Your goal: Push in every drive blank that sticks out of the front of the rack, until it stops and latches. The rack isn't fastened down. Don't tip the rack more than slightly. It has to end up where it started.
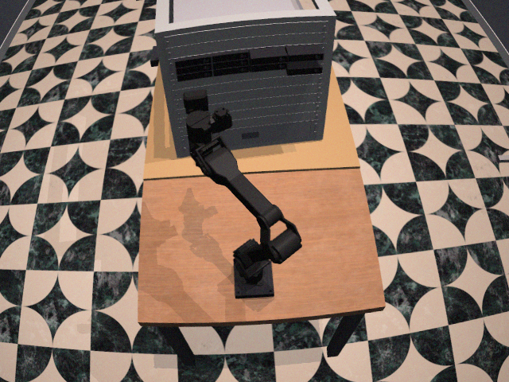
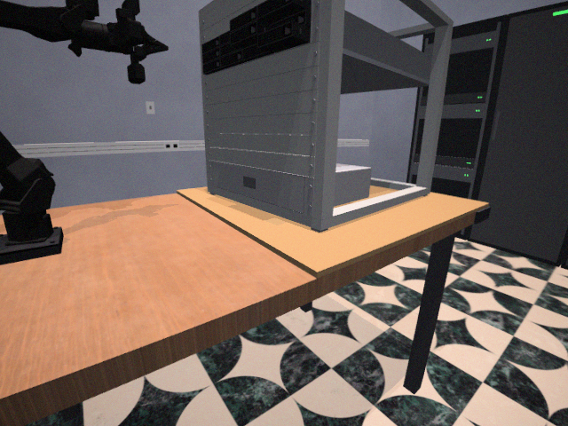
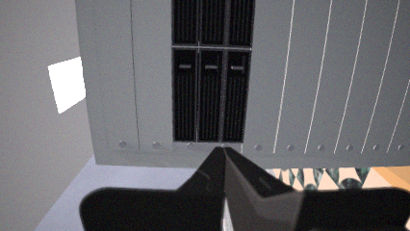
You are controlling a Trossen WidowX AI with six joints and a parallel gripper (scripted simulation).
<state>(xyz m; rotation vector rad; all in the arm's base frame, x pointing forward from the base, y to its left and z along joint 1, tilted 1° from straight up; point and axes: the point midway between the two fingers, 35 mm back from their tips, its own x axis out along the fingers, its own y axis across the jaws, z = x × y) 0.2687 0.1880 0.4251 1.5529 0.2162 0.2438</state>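
The grey rack (image 1: 246, 111) (image 2: 261, 114) (image 3: 313, 87) stands on the pale board (image 1: 328, 152) (image 2: 366, 233) at the far end of the table. A row of black drive blanks (image 1: 213, 65) (image 2: 256, 32) (image 3: 212, 96) runs across its upper front. In the top view, blanks at the right end (image 1: 268, 55) (image 1: 304, 51) (image 1: 303, 68) stick out further than the flush ones on the left. My gripper (image 1: 196, 95) (image 2: 162, 45) (image 3: 221, 154) is shut and empty. It hangs in front of the rack's left side, a little back from the face and clear of it, level with the left end of the drive row.
The arm's base (image 1: 253, 283) (image 2: 27, 238) is bolted to the darker table top (image 1: 328, 247) (image 2: 138, 275). A white box (image 2: 353, 178) sits inside the open rack frame. Dark server cabinets (image 2: 504, 114) stand behind the table. The floor is checkered.
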